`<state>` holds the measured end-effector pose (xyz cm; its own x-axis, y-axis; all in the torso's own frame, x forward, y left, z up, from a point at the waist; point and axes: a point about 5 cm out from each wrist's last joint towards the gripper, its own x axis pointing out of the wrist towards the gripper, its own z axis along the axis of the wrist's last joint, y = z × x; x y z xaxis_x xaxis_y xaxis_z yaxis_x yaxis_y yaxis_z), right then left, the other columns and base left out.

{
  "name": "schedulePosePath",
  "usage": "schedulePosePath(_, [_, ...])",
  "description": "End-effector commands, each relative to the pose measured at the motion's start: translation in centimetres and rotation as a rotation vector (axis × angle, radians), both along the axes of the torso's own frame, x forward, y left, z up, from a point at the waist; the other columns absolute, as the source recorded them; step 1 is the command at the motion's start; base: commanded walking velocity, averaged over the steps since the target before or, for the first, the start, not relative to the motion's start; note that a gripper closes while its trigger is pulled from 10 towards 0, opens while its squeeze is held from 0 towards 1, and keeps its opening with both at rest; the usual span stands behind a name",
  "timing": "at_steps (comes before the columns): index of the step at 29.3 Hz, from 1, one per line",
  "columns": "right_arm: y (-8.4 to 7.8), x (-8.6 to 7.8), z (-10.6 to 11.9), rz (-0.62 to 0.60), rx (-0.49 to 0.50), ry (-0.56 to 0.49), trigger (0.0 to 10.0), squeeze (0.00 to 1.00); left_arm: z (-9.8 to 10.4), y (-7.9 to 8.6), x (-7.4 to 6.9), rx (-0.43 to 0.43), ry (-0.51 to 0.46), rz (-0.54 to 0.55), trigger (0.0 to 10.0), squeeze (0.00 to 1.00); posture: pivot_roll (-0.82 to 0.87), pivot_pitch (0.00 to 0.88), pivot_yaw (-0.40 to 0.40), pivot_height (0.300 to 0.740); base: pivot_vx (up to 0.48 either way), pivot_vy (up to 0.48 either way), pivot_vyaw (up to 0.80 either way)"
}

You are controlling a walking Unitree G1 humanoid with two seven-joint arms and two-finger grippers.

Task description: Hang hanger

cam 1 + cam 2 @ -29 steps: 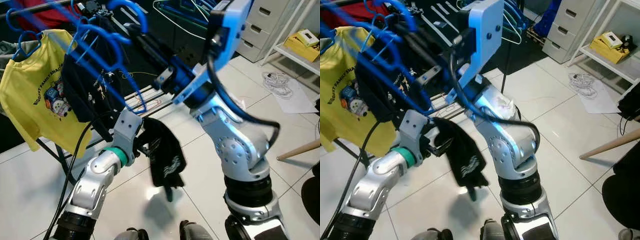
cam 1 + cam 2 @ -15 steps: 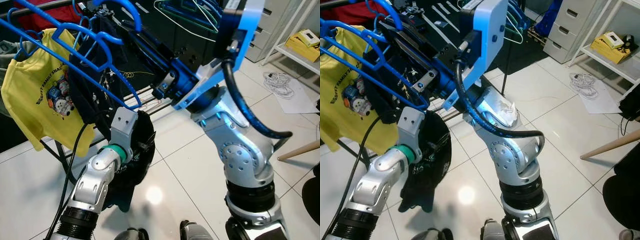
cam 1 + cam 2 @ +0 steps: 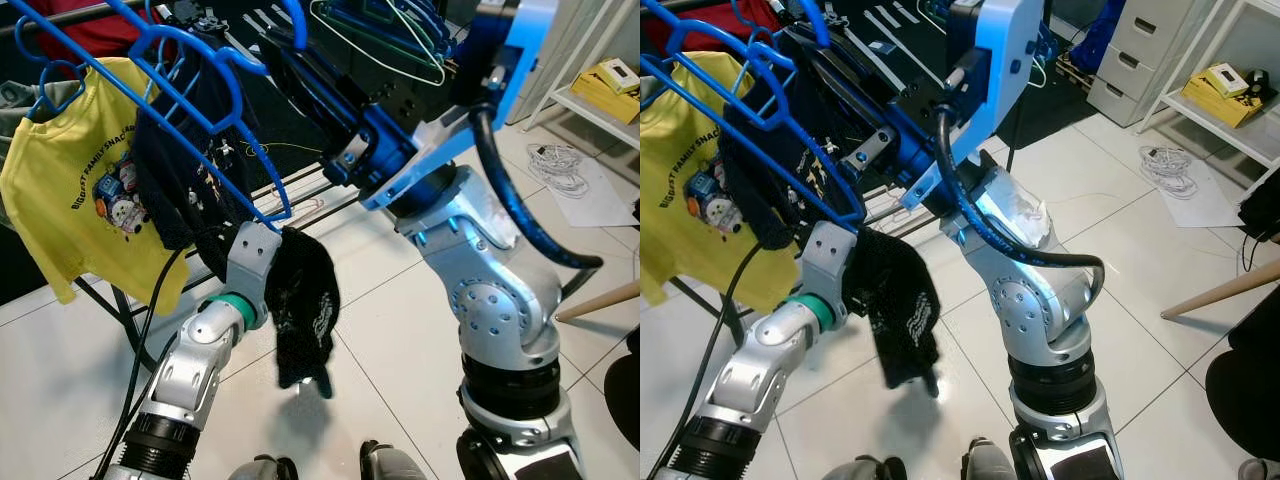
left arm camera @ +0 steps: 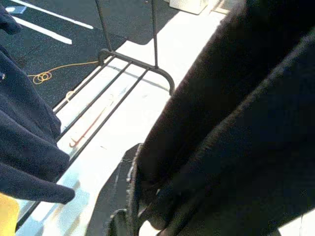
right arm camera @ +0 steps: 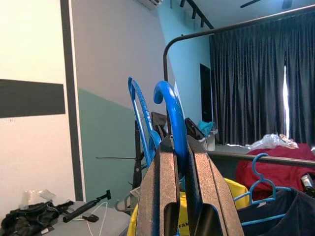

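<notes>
Hook up, rail just ahead

Your right gripper point(image 5: 179, 196) pinches the blue hanger point(image 3: 190, 90) at upper left, hook up, near the rail point(image 5: 256, 157). Your left gripper point(image 3: 268, 290) grips dark cloth point(image 3: 300, 310) below.

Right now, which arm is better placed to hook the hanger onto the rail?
Right. The right gripper already clamps the blue hanger near its hook, raised by the rail; the left gripper holds a black garment low.

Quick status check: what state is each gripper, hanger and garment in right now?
Right gripper: shut on blue hanger, raised near the rail.
Left gripper: shut on black garment, which dangles limp.
Yellow T-shirt: hanging on a hanger.
Dark shirt: hanging beside it.
</notes>
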<state>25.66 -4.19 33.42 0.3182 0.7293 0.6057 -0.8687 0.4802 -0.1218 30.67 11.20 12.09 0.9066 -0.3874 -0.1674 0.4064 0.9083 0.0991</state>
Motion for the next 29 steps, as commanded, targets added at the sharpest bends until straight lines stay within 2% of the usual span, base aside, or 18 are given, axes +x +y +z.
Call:
schedulePosePath(1, [-0.4,-0.1,0.5,-0.031,0.009,-0.021,10.0,0.0,-0.5,0.3,-0.1,0.012,0.012,0.009,0.0,0.0,-0.12,0.06,0.081,0.74,0.0,0.0,0.0])
schedulePosePath(9, [-1.1,1.0,-0.2,-0.129,0.003,0.01,10.0,0.0,-0.4,0.5,-0.3,-0.001,0.005,0.003,0.0,0.0,-0.12,0.061,0.083,0.74,0.0,0.0,0.0])
schedulePosePath(12, [-1.8,1.6,-0.3,-0.2,0.007,0.015,10.0,0.0,-0.4,0.5,-0.5,0.001,0.002,-0.017,0.0,0.0,-0.12,0.06,0.085,0.74,0.0,0.0,0.0])
schedulePosePath(14, [-3.5,3.3,-0.8,-0.363,-0.005,0.025,10.0,0.0,0.2,0.5,-0.8,-0.015,-0.013,-0.069,0.0,0.0,-0.12,0.06,0.084,0.74,0.0,0.0,0.0])
schedulePosePath(16, [-3.5,3.3,-0.8,-0.363,-0.005,0.025,10.0,0.0,0.2,0.5,-0.8,-0.015,-0.013,-0.069,0.0,0.0,-0.12,0.06,0.084,0.74,0.0,0.0,0.0])
schedulePosePath(18, [-4.2,3.9,-1.3,-0.426,-0.011,0.04,10.0,0.0,0.6,0.5,-0.8,-0.028,-0.025,-0.087,0.0,0.0,-0.11,0.062,0.084,0.74,0.0,0.0,0.0])
schedulePosePath(19, [-4.5,4.2,-1.6,-0.449,-0.01,0.057,10.0,1.0,0.8,0.5,-0.8,-0.032,-0.029,-0.091,0.0,0.0,-0.11,0.062,0.084,0.74,0.0,0.0,0.0])
schedulePosePath(26, [-5.0,4.5,-2.0,-0.476,-0.005,0.075,10.0,1.0,0.9,0.5,-0.8,-0.036,-0.033,-0.094,0.0,0.0,-0.12,0.06,0.084,0.74,0.0,0.0,0.0])
schedulePosePath(29, [-5.7,4.8,-2.2,-0.541,-0.011,0.074,10.0,1.0,0.9,0.3,-0.9,-0.041,-0.034,-0.101,0.0,0.0,-0.12,0.06,0.083,0.74,0.0,0.0,0.0])
